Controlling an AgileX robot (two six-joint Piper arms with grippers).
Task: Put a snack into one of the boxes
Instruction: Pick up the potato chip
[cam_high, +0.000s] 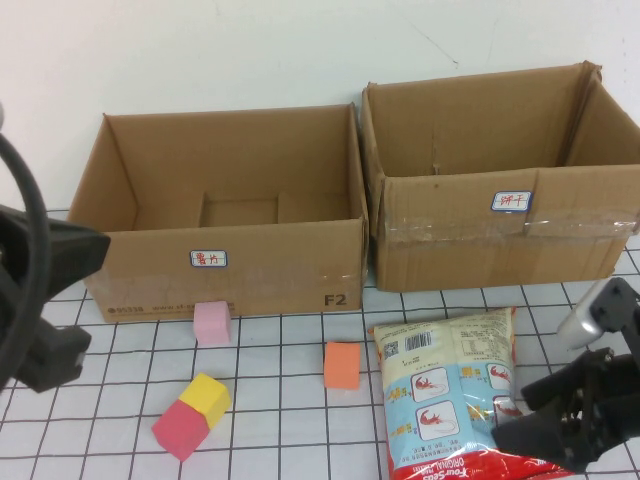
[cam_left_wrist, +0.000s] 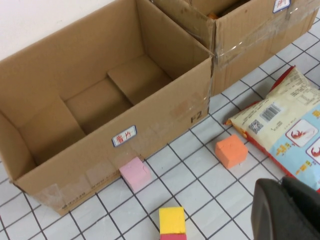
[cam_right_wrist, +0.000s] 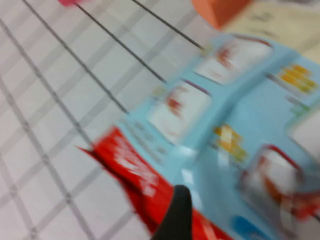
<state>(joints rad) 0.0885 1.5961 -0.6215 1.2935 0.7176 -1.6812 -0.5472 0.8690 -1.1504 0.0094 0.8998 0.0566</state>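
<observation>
The left claw (cam_high: 45, 300) is being kept at the table's left edge, well apart from the snack, likely parked; whether its fingers are apart or together cannot be told. The left box (cam_high: 225, 215) is being left open-topped and empty, its label facing the robot, so either box is being offered as a drop target. A pink block (cam_high: 212, 323) is sitting just beside that box's front wall, a yellow block (cam_high: 206, 396) and red block (cam_high: 179, 430) are touching each other nearer the robot, and an orange block (cam_high: 342, 364) is lying near the snack; these are probably distractors. The right box (cam_high: 500, 180) is standing open behind. The snack bag (cam_high: 445, 385) is lying flat on the table (cam_high: 280, 440) in front of the right box, still outside both. The right claw (cam_high: 560, 420) is being held low at the bag's near right corner, jaws spread, nothing gripped, apparently lined up for a grasp.
</observation>
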